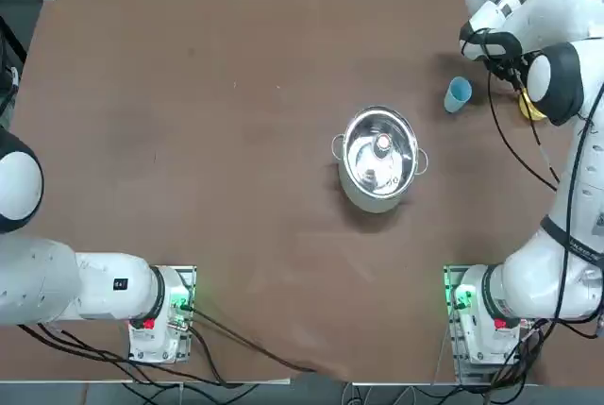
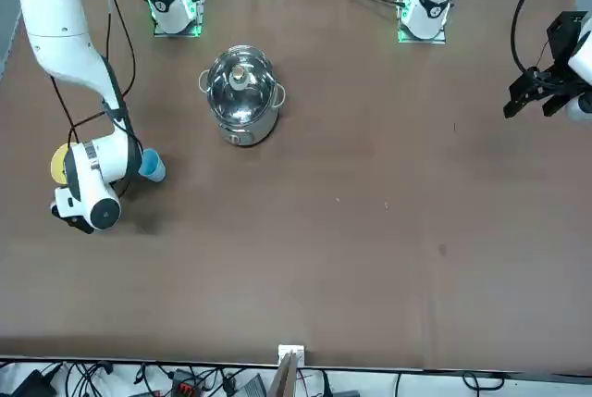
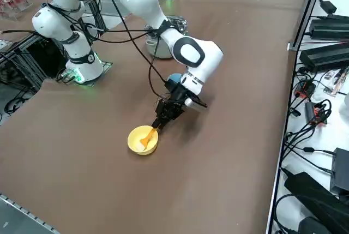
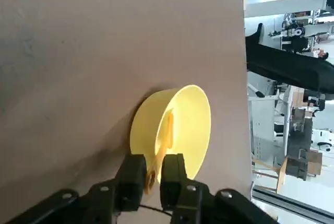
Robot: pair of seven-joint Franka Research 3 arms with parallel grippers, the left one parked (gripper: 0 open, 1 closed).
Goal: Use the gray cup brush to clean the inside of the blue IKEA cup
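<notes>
The brush point(image 4: 166, 135) stands in the yellow cup point(image 4: 194, 125) at the middle of the wrist view, its orange handle leaning up over the cup's rim toward the hand point(image 4: 152, 177). The right hand's two fingers point(image 4: 131, 179) sit on either side of the handle's upper end and are still slightly open around it, not yet pinching the handle. In the side view the same hand point(image 3: 162, 118) reaches down at a slant from the upper right to the yellow cup point(image 3: 143, 140) low and left of center, so the brush's point(image 3: 147, 137) long axis runs roughly in line with the fingers. The blue cup point(image 1: 458, 94) stands at the upper right of the top view, just left of the right arm's wrist on the table point(image 1: 236, 141); the lift should carry the brush that way. The steel pot point(image 1: 379, 156) sits at center, well apart.
</notes>
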